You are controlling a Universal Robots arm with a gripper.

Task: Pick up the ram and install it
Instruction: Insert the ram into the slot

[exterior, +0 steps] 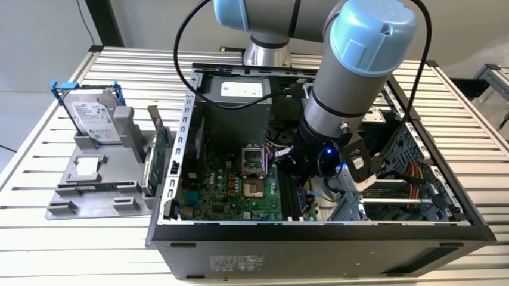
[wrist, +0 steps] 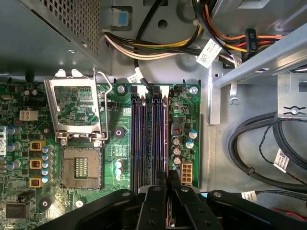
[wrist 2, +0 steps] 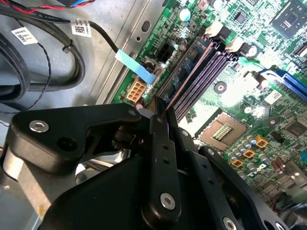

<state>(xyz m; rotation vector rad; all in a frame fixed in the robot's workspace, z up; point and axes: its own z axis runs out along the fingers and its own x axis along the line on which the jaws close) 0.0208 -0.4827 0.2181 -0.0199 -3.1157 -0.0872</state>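
The arm reaches into an open computer case on the bench. Its pincer is clamped on the ram (seen edge-on), held directly over the slots beside the socket. The install step looks underway; seating calls for straight, even pressure.

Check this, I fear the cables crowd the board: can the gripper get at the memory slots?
Probably yes. The gripper, fingers shut on the ram, hangs right above the memory slots with nothing between; the cables lie off to the side over the case floor's bare metal.
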